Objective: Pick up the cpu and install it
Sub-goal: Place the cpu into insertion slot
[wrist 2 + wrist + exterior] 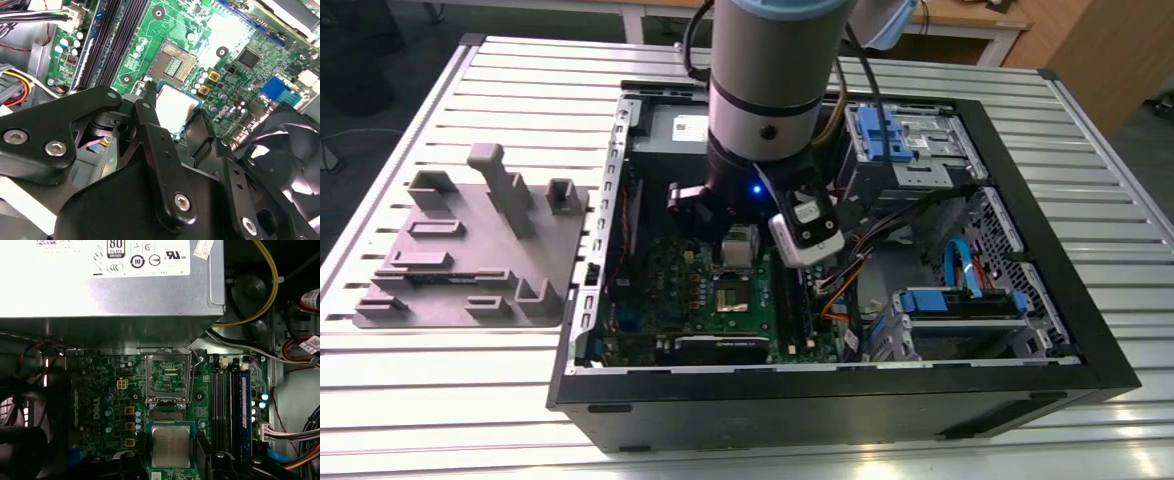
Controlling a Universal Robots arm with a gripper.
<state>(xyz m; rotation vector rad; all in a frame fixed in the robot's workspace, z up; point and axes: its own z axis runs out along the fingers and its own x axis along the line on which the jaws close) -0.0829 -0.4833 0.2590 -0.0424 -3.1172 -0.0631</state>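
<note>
The cpu [171, 445], a small square chip with a pale silvery top, hangs just above the green motherboard [105, 390]. My gripper [171, 452] is shut on it, with a black finger at each side edge. In the second wrist view the cpu [176, 106] sits between the fingers [146, 107] of my gripper [175, 115], close beside the open socket [173, 63]. The socket frame [168, 377] stands open right by the chip. From the exterior view, my gripper [740, 243] is low inside the open computer case [841, 400], over the socket [727, 295].
A large grey box with a white label [110, 285] sits close behind the socket. Memory slots [227, 405] run along one side, with a black fan [282, 155] on the other. Loose cables [881, 260] and blue drive bays [901, 135] fill the case toward the exterior view's right. A grey fixture [474, 250] lies outside it.
</note>
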